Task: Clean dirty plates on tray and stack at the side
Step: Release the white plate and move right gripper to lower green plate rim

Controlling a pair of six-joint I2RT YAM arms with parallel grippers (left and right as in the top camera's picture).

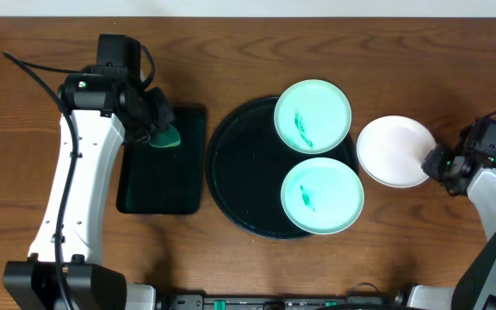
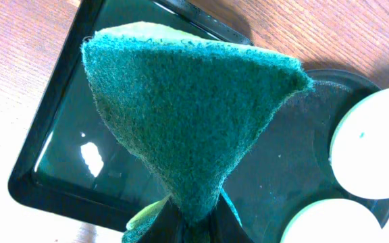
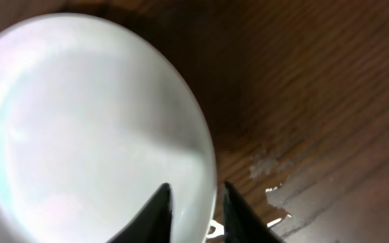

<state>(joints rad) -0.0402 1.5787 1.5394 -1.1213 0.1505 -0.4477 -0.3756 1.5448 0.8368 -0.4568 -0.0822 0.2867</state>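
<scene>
Two pale mint-green plates, each with a teal smear, lie on the right half of the round black tray. The white plate lies on the table just right of the tray. My right gripper is at its right rim; in the right wrist view its fingers straddle the rim of the white plate. My left gripper is shut on a green scouring sponge and holds it above the rectangular green tray. The sponge fills the left wrist view above the jaws.
The dark green rectangular tray lies left of the black tray, and shows in the left wrist view. The black tray and both mint plates show at that view's right. The table is brown wood.
</scene>
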